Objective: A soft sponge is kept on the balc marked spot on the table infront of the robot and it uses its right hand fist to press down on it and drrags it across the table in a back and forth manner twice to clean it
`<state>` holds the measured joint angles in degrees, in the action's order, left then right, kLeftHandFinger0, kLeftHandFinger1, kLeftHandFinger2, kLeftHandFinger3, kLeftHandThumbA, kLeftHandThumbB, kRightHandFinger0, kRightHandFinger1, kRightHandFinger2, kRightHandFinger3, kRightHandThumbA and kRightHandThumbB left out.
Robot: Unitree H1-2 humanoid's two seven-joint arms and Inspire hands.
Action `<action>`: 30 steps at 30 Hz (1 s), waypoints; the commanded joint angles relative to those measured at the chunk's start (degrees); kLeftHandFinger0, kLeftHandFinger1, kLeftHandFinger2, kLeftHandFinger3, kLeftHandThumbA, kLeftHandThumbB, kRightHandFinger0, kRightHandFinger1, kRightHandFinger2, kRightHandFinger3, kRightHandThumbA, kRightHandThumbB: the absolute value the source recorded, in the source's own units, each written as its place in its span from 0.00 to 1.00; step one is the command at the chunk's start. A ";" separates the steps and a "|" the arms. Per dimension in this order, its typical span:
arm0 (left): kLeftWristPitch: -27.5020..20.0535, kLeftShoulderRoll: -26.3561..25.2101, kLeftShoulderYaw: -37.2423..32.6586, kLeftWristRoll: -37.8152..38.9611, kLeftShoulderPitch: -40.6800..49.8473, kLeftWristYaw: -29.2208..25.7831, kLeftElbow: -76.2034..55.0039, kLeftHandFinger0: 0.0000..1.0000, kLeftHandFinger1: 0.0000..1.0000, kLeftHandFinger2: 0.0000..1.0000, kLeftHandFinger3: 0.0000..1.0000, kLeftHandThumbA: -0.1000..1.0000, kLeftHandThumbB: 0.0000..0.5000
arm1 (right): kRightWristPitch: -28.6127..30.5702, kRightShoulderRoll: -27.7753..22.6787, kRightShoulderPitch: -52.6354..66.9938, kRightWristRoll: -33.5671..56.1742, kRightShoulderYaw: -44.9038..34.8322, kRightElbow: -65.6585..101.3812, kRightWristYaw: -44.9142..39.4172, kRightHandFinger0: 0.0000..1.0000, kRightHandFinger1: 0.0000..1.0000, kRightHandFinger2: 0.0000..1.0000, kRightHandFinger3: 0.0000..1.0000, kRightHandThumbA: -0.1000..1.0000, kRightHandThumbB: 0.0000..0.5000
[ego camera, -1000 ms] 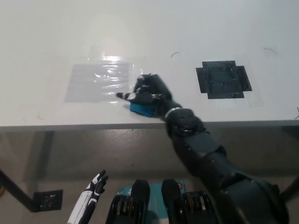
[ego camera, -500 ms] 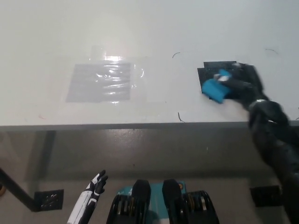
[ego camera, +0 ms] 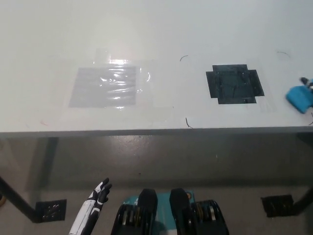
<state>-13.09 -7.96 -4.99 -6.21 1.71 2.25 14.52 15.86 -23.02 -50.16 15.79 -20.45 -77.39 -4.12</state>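
The blue sponge (ego camera: 299,98) lies on the white table (ego camera: 161,44) at the picture's far right edge, well to the right of the black marked spot (ego camera: 234,84), which is bare. Only a small black sliver of my right hand (ego camera: 307,82) shows at the edge, just above the sponge; the rest of the hand and arm is out of frame. Whether it presses on the sponge cannot be seen. My white left hand (ego camera: 99,195) hangs below the table's front edge at the lower left, holding nothing.
A shiny clear film patch (ego camera: 105,86) is taped to the table left of centre. The table's front edge (ego camera: 156,131) runs across the picture. Below it, dark floor plates (ego camera: 50,209) show near the table legs.
My right hand has dragged the sponge rightward, from beside the film patch, over the black spot, to the picture's right edge. The arm has left the view. The left hand has stayed put.
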 commanded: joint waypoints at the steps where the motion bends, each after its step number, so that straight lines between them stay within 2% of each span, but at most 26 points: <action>1: -1.07 -0.20 0.67 0.65 -0.37 0.22 -1.18 1.00 1.00 1.00 1.00 1.00 0.16 | -1.44 -1.57 2.15 1.43 -0.73 -1.04 -0.48 0.00 0.00 0.02 0.03 1.00 0.29; 3: -1.37 -0.22 0.56 0.22 -0.53 0.01 -0.85 1.00 1.00 1.00 1.00 1.00 0.16 | -1.57 -1.47 2.04 1.66 -0.77 -0.94 -0.79 0.00 0.00 0.01 0.02 1.00 0.32; 7: -1.89 -0.17 0.42 0.32 -0.62 0.15 -0.35 1.00 1.00 1.00 1.00 1.00 0.12 | -1.56 0.50 1.23 1.43 0.00 -0.33 -0.73 0.00 0.00 0.00 0.00 1.00 0.20; 8: -1.90 -0.17 0.41 0.29 -0.61 0.15 -0.35 1.00 1.00 1.00 1.00 1.00 0.12 | -1.55 0.57 1.20 1.42 0.05 -0.31 -0.68 0.00 0.00 0.00 0.00 1.00 0.20; 14: -0.91 0.07 0.30 0.92 -0.89 0.68 -0.76 1.00 1.00 1.00 1.00 1.00 0.12 | -2.13 5.34 -1.18 0.40 1.65 1.37 0.67 0.00 0.00 0.04 0.03 1.00 0.23; 16: -1.28 0.18 0.30 0.74 -0.94 0.40 -0.45 1.00 1.00 1.00 1.00 1.00 0.13 | -1.86 7.56 -2.56 -0.14 2.55 1.30 0.32 0.00 0.00 0.00 0.00 1.00 0.22; 19: -1.77 0.14 0.30 0.85 -0.77 0.47 -0.44 1.00 1.00 1.00 1.00 1.00 0.13 | -1.42 10.16 -4.10 -0.88 4.00 0.49 0.20 0.00 0.00 0.00 0.00 1.00 0.25; 20: -2.06 0.09 0.24 0.74 -0.78 0.46 -0.28 1.00 1.00 1.00 1.00 1.00 0.12 | -1.28 11.18 -4.69 -1.10 4.44 0.15 0.21 0.00 0.00 0.00 0.00 1.00 0.20; 23: -1.74 0.04 0.17 0.43 -0.78 0.36 -0.22 1.00 1.00 1.00 1.00 1.00 0.12 | -1.72 14.11 -6.59 -1.66 5.72 -1.00 1.86 0.00 0.00 0.00 0.00 1.00 0.20; 25: -1.80 0.03 0.18 0.51 0.23 0.34 -0.43 1.00 1.00 1.00 1.00 1.00 0.11 | -1.82 16.25 -6.70 -1.75 6.45 -1.31 2.58 0.00 0.00 0.00 0.00 1.00 0.22; 26: -1.62 0.11 0.20 0.48 0.51 0.25 -0.59 1.00 1.00 1.00 1.00 1.00 0.15 | -1.91 17.73 -7.00 -1.92 6.81 -1.54 3.66 0.00 0.00 0.00 0.00 1.00 0.27; 30: -2.13 0.28 0.05 0.96 1.17 0.59 -0.39 1.00 1.00 1.00 1.00 1.00 0.15 | -1.58 20.75 -6.64 -1.83 7.55 -1.36 3.35 0.00 0.00 0.00 0.00 1.00 0.28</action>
<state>-13.07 -7.79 -5.12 -6.11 2.28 2.27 14.77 15.91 -5.46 -56.23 15.56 -14.37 -77.33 -1.93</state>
